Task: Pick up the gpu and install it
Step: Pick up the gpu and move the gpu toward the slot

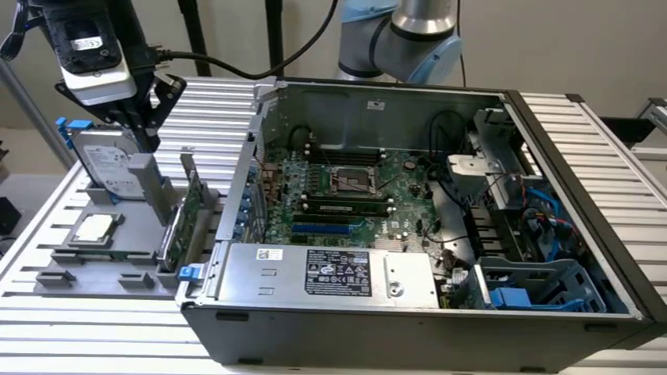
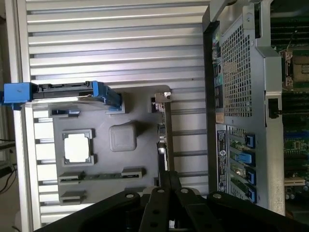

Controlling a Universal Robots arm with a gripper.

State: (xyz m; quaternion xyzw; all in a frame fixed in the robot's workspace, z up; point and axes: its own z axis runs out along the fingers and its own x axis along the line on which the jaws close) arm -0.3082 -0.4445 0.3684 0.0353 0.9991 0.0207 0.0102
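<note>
The gpu (image 1: 186,212) stands on edge in a slot of the grey parts holder (image 1: 96,275), at the exterior view's left beside the open computer case (image 1: 417,328). It is a green card with a metal bracket; in the wrist view the gpu (image 2: 162,130) appears edge-on. My gripper (image 1: 146,139) hangs above the holder, over the gpu and to the right of the hard drive, touching neither. In the wrist view the gripper (image 2: 169,176) is shut with nothing between its fingers, just off the card's near end. The motherboard (image 1: 344,187) lies exposed inside the case, with a blue slot (image 1: 323,230).
A silver hard drive (image 1: 109,160) with blue rails stands upright in the holder, to the left of the gripper. A processor chip (image 1: 94,228) lies flat in the holder. The case wall (image 1: 250,180) rises right beside the gpu. The power supply (image 1: 323,273) fills the case's front.
</note>
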